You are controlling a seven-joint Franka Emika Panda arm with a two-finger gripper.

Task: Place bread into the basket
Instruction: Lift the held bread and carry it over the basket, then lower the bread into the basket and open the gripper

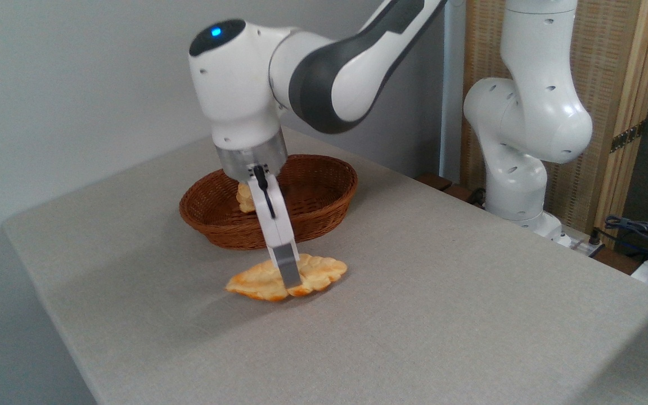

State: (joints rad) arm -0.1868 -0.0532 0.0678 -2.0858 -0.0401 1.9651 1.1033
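A shallow oval basket (324, 185) of reddish-brown woven wicker with a thick rim stands on a table (470, 315) covered in pale grey cloth. Just in front of the basket, apart from its wall, a long, flat, leaf-shaped bread (324, 269), golden-orange with a pale crackled top and lobed edges, lies on the cloth, its length running roughly along the basket's near side. The white robot arm (329, 67) with dark grey joints reaches over the basket, and its two-finger gripper (289, 281) points down in front of the basket, onto the middle of the bread. One white finger with a grey pad (286, 261) shows against the near face of the pastry; the other finger is hidden behind it, so whether the fingers pinch the bread or only straddle it cannot be told. Inside the basket, partly hidden behind the gripper's base, sits a smaller, lumpier golden bread piece (243, 198).
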